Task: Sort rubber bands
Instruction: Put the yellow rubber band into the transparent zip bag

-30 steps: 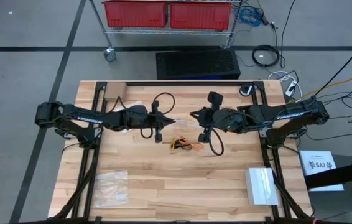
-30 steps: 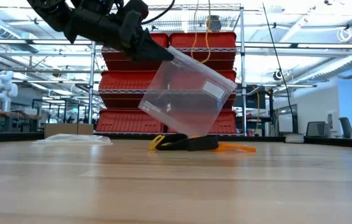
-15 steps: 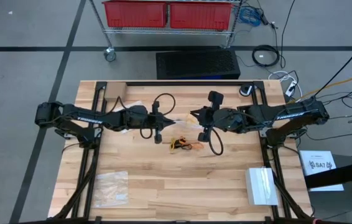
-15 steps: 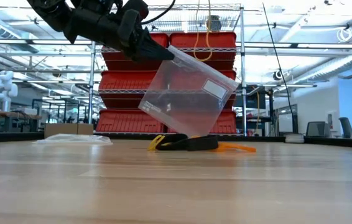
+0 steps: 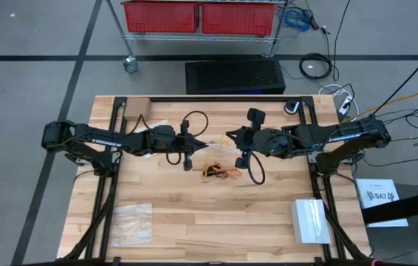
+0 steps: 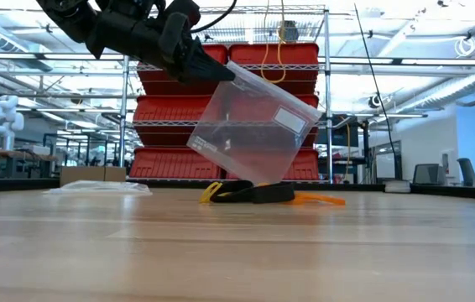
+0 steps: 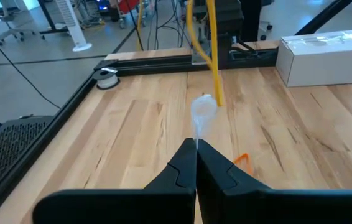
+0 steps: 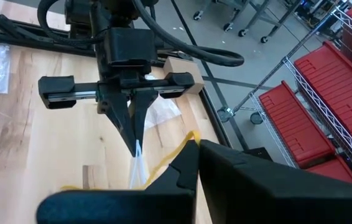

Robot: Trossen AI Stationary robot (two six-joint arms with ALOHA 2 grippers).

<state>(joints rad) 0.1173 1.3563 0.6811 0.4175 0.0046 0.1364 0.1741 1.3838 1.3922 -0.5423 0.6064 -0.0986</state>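
High view, sweeping from the left: the left gripper [image 5: 207, 142] hangs over mid-table, fingers pinched together on the corner of a clear, thin plastic bag [image 6: 250, 130], which the low view shows dangling tilted, its bottom edge down by the pile. Just below, between the two arms, the rubber bands [image 5: 217, 172], small thin loops of yellow-tan, orange and black rubber, lie in a loose tangle on the pale wooden table [image 5: 216, 222]. On the right, the right gripper [image 5: 227, 137] faces the left one, nearly tip to tip; its wrist view shows the fingers squeezed close with a yellow band [image 8: 163, 160] trailing from them, though whether it's truly clamped I can't quite tell. These bands look featherlight, floppy, stretchy and apt to snag on neighbours, so I'd judge a fine pinch on a single strand at the pile's edge works best
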